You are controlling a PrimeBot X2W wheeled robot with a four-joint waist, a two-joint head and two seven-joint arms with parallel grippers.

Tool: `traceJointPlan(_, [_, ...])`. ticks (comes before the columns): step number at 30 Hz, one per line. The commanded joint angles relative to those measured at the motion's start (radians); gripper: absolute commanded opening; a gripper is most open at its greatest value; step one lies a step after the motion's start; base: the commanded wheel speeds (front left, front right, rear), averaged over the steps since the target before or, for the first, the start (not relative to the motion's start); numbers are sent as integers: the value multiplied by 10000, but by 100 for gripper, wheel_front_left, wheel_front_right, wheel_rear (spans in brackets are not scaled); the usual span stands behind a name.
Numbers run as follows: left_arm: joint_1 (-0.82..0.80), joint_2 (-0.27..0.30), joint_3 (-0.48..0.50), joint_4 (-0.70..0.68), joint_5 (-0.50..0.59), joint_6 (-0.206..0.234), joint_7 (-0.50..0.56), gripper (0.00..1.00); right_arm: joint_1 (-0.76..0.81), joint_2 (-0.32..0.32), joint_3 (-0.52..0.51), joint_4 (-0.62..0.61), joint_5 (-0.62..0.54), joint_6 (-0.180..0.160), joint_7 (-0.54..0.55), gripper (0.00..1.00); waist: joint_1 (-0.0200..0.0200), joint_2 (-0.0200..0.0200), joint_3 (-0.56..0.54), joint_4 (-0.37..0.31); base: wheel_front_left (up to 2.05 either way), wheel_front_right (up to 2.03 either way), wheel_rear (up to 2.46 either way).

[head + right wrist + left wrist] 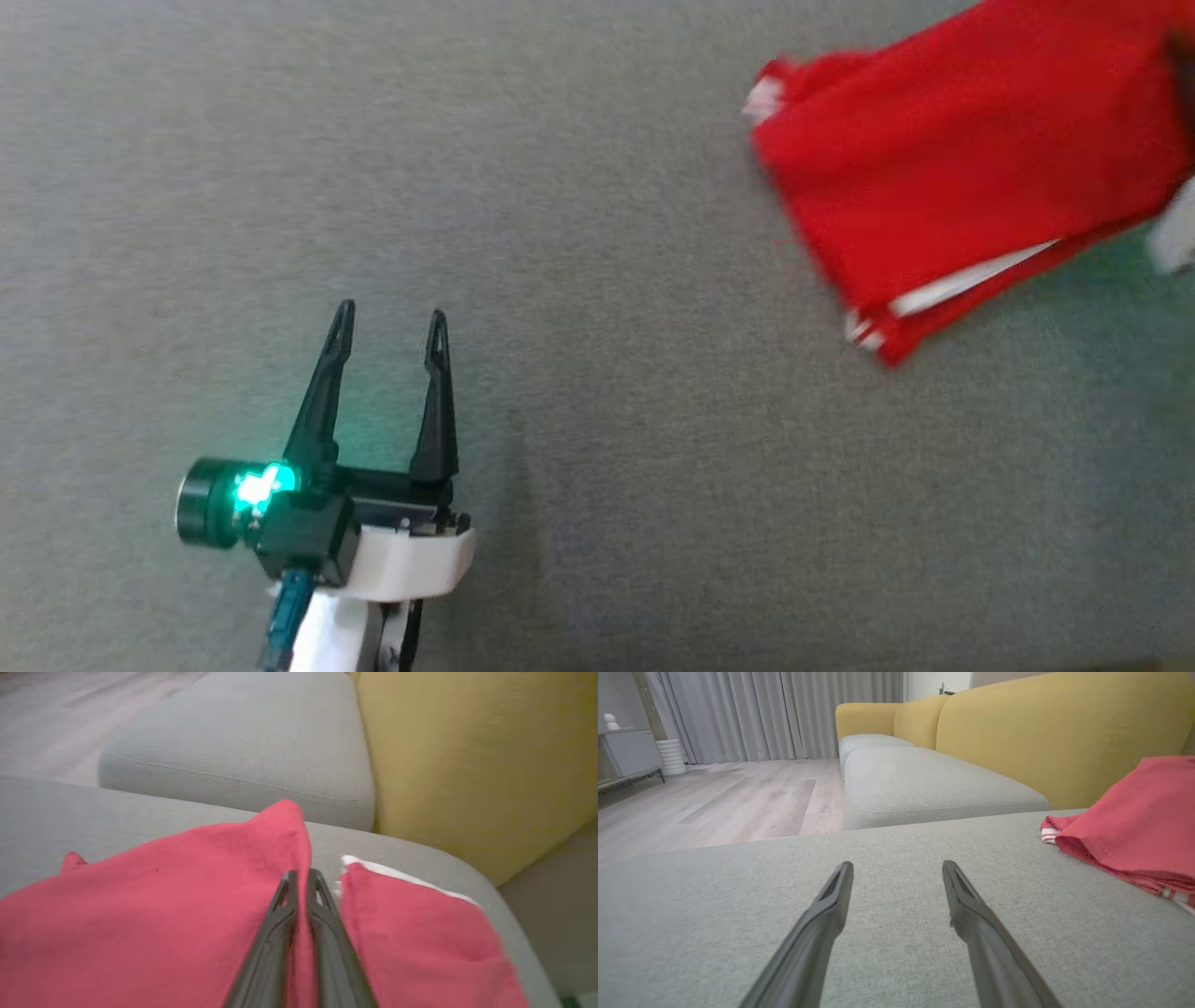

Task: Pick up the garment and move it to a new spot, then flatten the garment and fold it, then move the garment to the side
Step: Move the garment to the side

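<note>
L gripper (392, 310) at 7 o'clock, jaws wide, nothing in them; red garment (952, 168) folded on grey cushion (597, 280) at 2 o'clock; R gripper (303, 873) pinched tight on a garment ridge

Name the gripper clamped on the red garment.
The right gripper, jaws pinched on a fold of the red garment; the left gripper stands open over the grey cushion.

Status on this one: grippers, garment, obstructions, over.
Right gripper shut on red garment. Left gripper open over grey cushion, apart from garment. Garment looks folded, blurred. Yellow backrest just beyond it.
</note>
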Motion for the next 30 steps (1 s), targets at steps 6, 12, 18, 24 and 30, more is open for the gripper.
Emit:
traceJointPlan(6, [-493,82,302,-320,213,-182,-51,100,124,-1372,-1559,-1547,-372,-7,862,0,-2,0,956,-650,0,0,0])
traceJointPlan(12, [-750,133,279,-381,299,-235,-51,100,423,-1768,-3170,-2338,-758,-7,1512,0,-2,0,1384,-775,0,0,0])
traceJointPlan(18, [-1017,138,277,-413,96,-429,-51,100,795,-1305,-4131,-3051,-1519,-7,1766,100,-2,0,1394,-734,0,0,0])
traceJointPlan(24, [-819,41,383,-166,-487,-610,-51,100,1563,349,-3152,-3300,-2160,-7,865,100,-2,0,251,-473,0,0,0])
traceJointPlan(30, [-243,-10,400,44,-766,-851,-51,100,2636,1926,-1370,-2311,-1653,-7,-751,100,-2,0,-1254,0,0,0,0])
